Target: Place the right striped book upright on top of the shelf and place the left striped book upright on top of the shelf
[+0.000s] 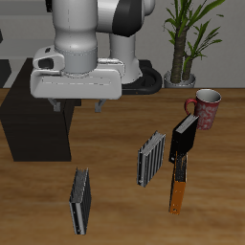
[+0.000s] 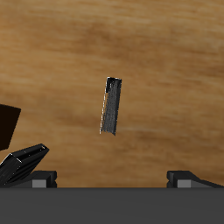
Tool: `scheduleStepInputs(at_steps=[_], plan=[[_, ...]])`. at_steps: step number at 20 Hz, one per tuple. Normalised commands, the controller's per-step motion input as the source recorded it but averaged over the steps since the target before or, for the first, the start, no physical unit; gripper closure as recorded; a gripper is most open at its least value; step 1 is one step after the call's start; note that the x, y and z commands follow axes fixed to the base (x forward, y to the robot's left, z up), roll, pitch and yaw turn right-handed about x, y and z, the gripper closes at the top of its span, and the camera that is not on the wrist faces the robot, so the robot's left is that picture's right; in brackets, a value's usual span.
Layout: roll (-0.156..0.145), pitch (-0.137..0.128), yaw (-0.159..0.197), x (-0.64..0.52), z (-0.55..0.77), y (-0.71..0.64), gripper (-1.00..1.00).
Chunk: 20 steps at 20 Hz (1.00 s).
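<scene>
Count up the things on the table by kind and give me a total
Striped books: 2, one standing near the table's front edge, one farther back
Other books: 2, a black one and an orange one
Mugs: 1, dark red
Shelves: 1, matte black
Total: 6

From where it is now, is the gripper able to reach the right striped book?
Probably yes. The gripper hangs empty to the left of the right striped book, which stands alone on the table, nothing between them.
</scene>
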Motion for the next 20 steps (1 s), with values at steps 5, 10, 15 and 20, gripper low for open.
scheduleStepInputs(at_steps=[5,10,15,20], plan=[[0.013,-0.008,-0.011,0.25,-0.15,-0.01,-1.0],[0.008,0.017,-0.009,0.32,-0.35,0.01,-1.0],[-0.012,0.016,-0.008,0.24,-0.31,-0.1,-1.0],[-0.023,0.028,-0.004,0.24,-0.4,-0.09,-1.0]])
